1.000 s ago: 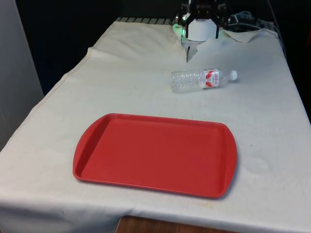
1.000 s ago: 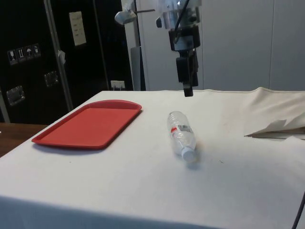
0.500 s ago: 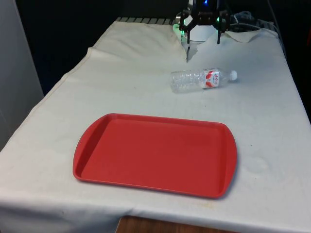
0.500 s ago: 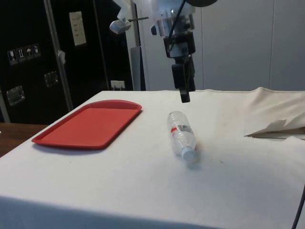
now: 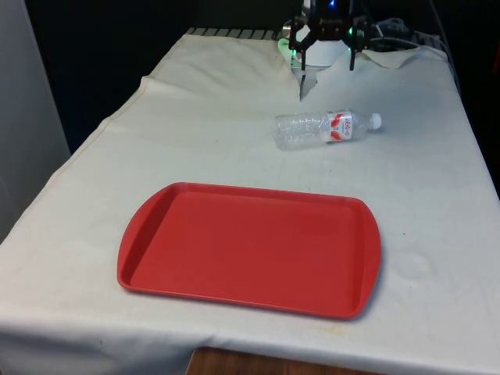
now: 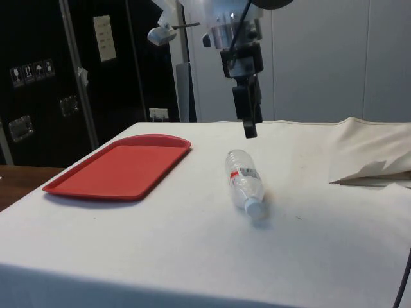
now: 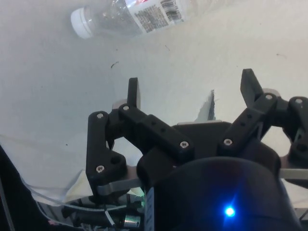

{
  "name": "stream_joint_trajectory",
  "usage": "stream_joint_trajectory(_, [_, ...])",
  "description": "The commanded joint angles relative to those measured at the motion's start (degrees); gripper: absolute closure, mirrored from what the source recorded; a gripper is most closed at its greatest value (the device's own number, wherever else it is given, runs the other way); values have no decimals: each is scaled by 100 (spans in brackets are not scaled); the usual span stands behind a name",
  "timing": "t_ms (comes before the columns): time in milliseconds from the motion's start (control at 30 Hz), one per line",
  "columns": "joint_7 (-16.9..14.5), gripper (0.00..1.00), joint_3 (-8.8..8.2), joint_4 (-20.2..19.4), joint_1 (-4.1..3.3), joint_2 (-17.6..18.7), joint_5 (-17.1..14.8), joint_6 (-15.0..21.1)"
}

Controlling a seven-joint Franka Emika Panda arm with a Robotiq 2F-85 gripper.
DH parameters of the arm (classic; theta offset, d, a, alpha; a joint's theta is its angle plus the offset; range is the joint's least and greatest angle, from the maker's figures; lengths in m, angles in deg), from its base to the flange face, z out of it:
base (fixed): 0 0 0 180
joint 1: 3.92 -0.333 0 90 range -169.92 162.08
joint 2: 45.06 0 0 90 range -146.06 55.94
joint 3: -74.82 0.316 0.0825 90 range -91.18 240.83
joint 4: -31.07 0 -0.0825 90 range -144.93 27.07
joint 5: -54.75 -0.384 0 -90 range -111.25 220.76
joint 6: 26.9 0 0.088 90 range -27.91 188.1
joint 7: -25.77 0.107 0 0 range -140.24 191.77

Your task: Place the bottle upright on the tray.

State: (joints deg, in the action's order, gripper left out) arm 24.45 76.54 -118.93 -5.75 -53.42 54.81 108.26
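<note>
Lying on its side on the desk [image 5: 195,117], the bottle [image 5: 326,128] runs crosswise just ahead of the raised, open gripper [image 5: 326,64], tray [image 5: 250,248] beyond.

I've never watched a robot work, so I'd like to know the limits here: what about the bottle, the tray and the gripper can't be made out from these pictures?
- Bottle: the label's print is too small to read in the front and side views; in the wrist view the picture's edge cuts off its body.
- Tray: the side view sees it at a low angle, so its floor is strongly foreshortened.
- Gripper: in the side view one finger hides the other; the front view's upper edge cuts off the arm.
</note>
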Motion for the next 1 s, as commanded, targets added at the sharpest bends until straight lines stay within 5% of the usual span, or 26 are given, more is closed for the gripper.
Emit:
stream_joint_trajectory(0, [-63, 0, 11, -11, -23, -11, -17, 46])
stream_joint_trajectory(967, [-739, 0, 338, -6, -23, 57, 0, 97])
